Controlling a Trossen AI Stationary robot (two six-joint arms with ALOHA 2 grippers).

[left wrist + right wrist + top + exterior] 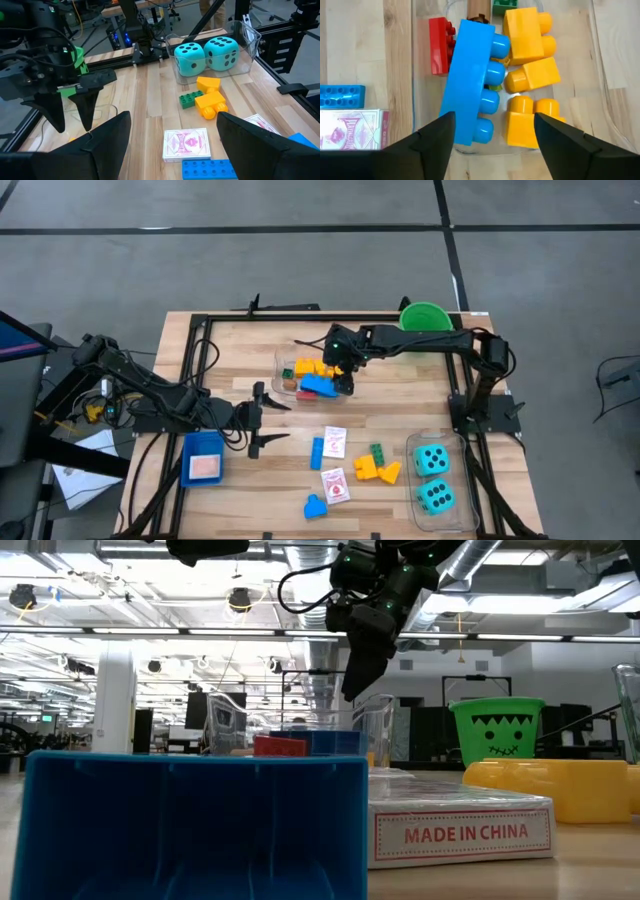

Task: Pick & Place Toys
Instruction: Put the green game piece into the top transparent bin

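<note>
The right gripper (345, 383) hangs open at frame centre in the high view, directly over the big blue brick (470, 82) in the clear tub (283, 370) — released, its long axis running along the jaw gap. Yellow bricks (527, 55) crowd 1 side. The left gripper (268, 420) waits open at lower left, nearer the cards (335, 442).

"MADE IN CHINA" in red capitals on the side of the white card box (460, 831)
</note>
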